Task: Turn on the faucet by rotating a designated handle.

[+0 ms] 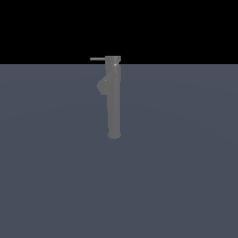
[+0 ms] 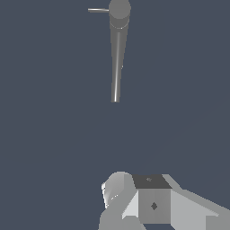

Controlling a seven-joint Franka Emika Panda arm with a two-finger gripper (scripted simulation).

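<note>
Faucet [image 1: 114, 100]: upright column, long axis vertical, standing alone mid-floor; spout bump toward ext. view's left.
Handle [image 1: 97, 59]: thin rod off the cap, horizontal, pointing to ext. view's left; tip free.
Gripper [image 2: 134, 202]: only in wrist view, well apart from faucet; can't tell if open or closed.
Floor [image 1: 186, 162]: flat grey-blue, open room all round the column.

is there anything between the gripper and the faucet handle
Nothing visible. In the wrist view only bare floor lies between the gripper and the faucet, and the handle sticks out free from the cap. The exterior view shows the faucet standing alone.
</note>
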